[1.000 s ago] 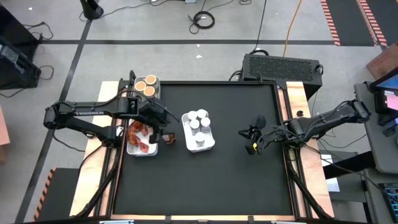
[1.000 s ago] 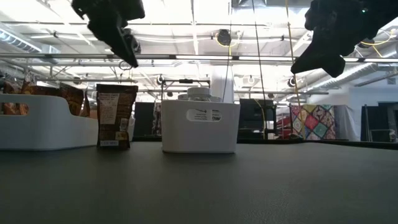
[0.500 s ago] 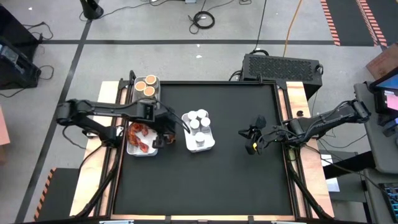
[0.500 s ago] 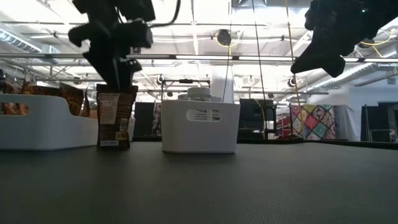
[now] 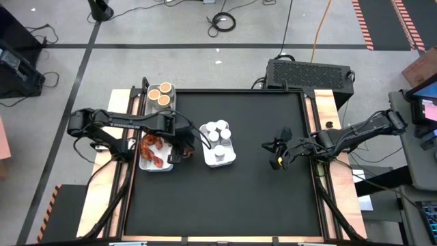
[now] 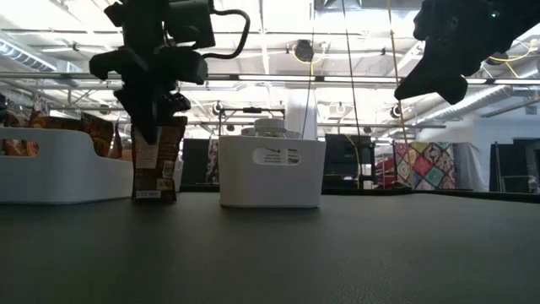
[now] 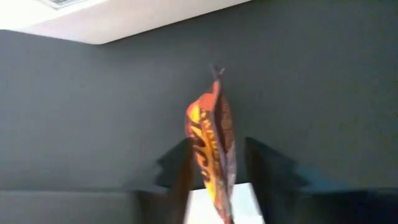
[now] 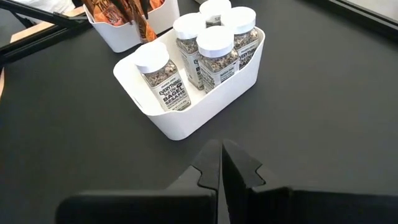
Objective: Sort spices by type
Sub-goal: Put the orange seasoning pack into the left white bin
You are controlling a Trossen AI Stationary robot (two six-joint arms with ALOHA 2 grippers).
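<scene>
A reddish-brown packet (image 6: 158, 160) stands upright on its bottom edge on the black mat, between the packet tray (image 6: 59, 173) and the jar tray (image 6: 270, 173). My left gripper (image 6: 150, 118) points down over the packet's top, open. Its fingers (image 7: 177, 171) stand on either side of the packet (image 7: 211, 143). My right gripper (image 8: 221, 163) hangs shut and empty above the mat's right part (image 5: 273, 149). White-capped jars (image 8: 205, 37) fill their tray. Three orange-topped tubs (image 5: 160, 96) sit in the far-left tray. My left gripper comes from above, with one finger on each broad face of the packet's upper part (image 7: 214, 106). One finger lies close against a face and a narrow gap shows at the other. I cannot tell whether it touches. The packet stands on the mat.
The packet tray (image 5: 156, 166) with more packets lies just left of the standing packet, and the jar tray (image 5: 218, 162) just right of it. The mat's near half and middle right are bare. The wooden table edges run along both sides.
My left gripper has come down and toward the table's right. It has tipped from a slant to point nearly straight down, and its fingers now reach the top of the standing packet. The packet has stayed in place.
</scene>
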